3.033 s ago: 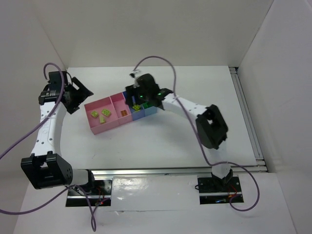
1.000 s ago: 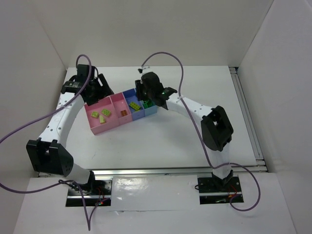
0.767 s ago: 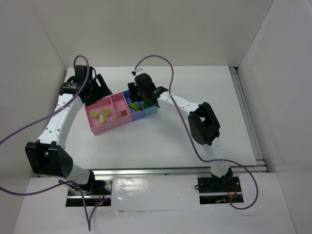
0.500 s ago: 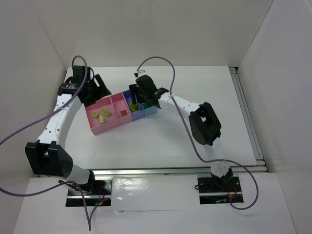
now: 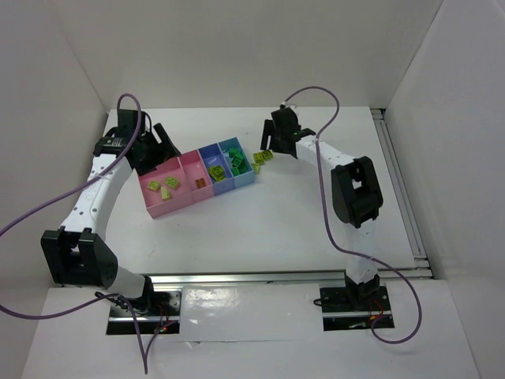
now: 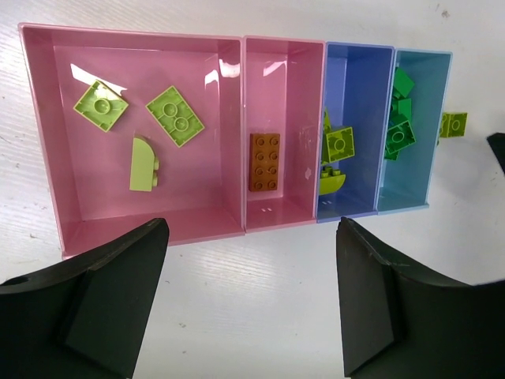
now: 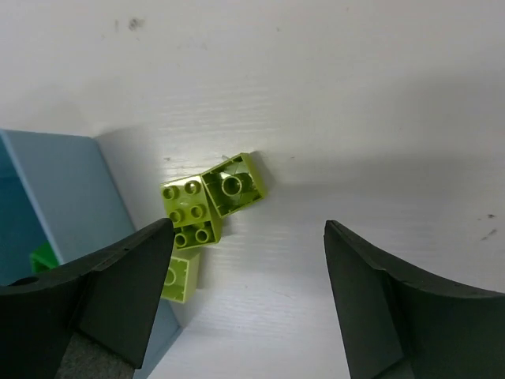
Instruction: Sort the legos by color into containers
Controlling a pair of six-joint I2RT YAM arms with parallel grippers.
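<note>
Right claw is hovering wide open above loose yellow-green bricks lying on the table just beside the light blue bin. Light, hard and slick, they are probably calling for a pinch across flat sides.

containers: pink, blue, light-blue | legos: yellow-green, green, one brown

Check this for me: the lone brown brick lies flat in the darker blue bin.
Wrong bin. The lone brown brick lies flat in the narrower pink bin, next to the darker blue bin. The left wrist view shows it.
</note>
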